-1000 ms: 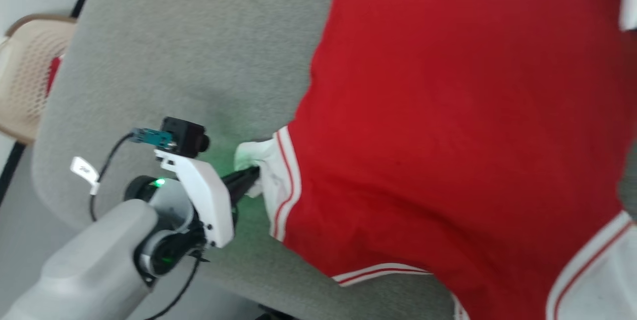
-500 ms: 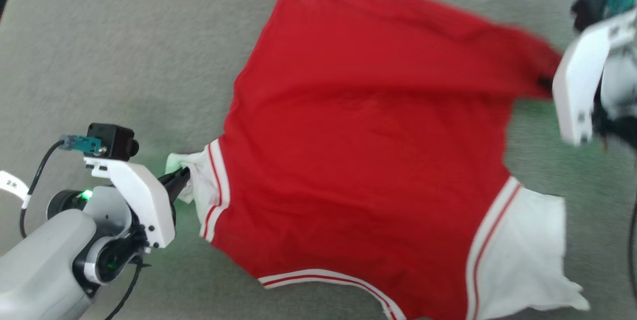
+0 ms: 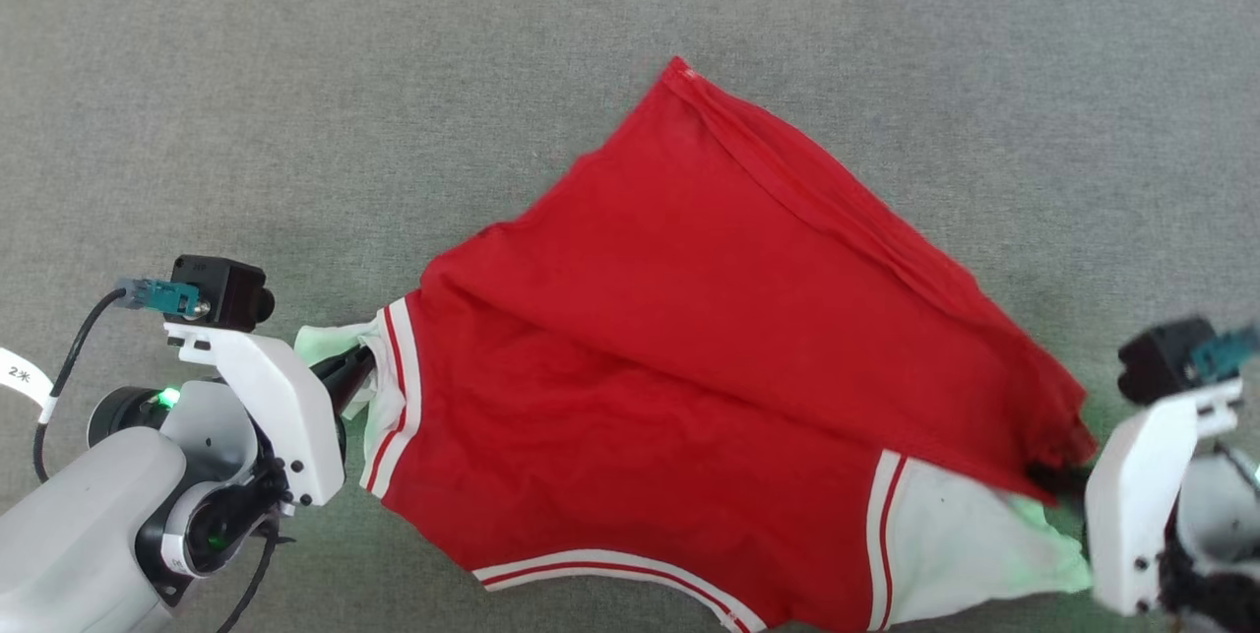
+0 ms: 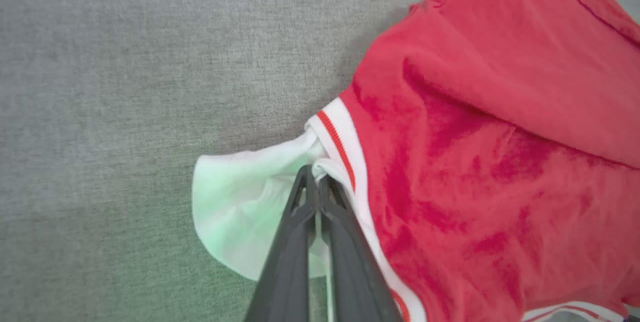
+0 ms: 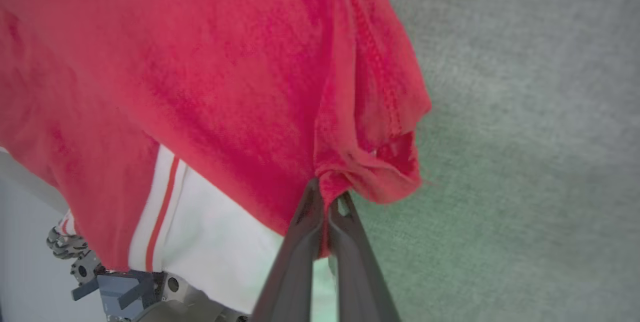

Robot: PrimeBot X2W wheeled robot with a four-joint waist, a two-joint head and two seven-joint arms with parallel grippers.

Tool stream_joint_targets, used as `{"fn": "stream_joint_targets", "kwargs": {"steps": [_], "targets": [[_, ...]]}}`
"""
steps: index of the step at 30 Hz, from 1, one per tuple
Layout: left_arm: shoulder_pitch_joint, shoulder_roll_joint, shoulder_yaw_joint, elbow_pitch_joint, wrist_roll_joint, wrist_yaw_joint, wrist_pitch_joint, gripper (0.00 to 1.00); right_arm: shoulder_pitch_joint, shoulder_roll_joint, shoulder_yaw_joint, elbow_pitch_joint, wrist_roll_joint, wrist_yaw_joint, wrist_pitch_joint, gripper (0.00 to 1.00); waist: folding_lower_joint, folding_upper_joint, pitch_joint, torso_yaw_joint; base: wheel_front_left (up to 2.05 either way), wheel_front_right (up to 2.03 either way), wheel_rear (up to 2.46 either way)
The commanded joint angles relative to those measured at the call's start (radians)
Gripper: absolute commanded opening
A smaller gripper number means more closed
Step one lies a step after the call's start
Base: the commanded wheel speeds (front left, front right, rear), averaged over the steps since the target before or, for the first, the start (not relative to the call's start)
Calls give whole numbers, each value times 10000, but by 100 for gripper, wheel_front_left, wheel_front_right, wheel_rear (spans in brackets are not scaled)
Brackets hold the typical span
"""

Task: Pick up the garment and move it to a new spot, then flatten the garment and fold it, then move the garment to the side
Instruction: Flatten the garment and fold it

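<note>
Garment (image 3: 689, 397) is clamped by left gripper (image 3: 362, 369) at 9 o'clock, right gripper (image 3: 1055, 483) at 4. Its corner was drawn down from 2 o'clock.

Left arm comes in from lower left: grey forearm (image 3: 79, 525) angled up-right, white wrist bracket (image 3: 276, 407) with camera (image 3: 217, 290) on top, green LED (image 3: 165, 399) lit. Left end effector (image 3: 354, 377) has its fingers pressed together, pinching a white sleeve of the garment (image 3: 689, 348). Right end effector (image 3: 1053, 483) sits lower right, pointing left, fingers together on a bunched red corner.
</note>
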Motion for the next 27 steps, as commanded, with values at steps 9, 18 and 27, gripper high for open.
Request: {"fn": "stream_joint_targets", "kwargs": {"steps": [9, 18, 27], "targets": [[-57, -89, 95, 105, -67, -43, -80, 0, 382, 1142, -56, 1346, -772, -27, -1845, 100, 0, 0, 149, -79, 0, 0, 0], [98, -22, 221, 68, -168, 21, -221, 0, -197, 814, 42, -1082, -716, -7, -2888, 100, 0, 0, 107, -159, 0, 0, 0], [-3, -86, 188, -96, -76, 57, -240, 0, -1953, 882, 873, -1551, -1363, -7, -4558, 100, 0, 0, 115, 78, 0, 0, 0]]}}
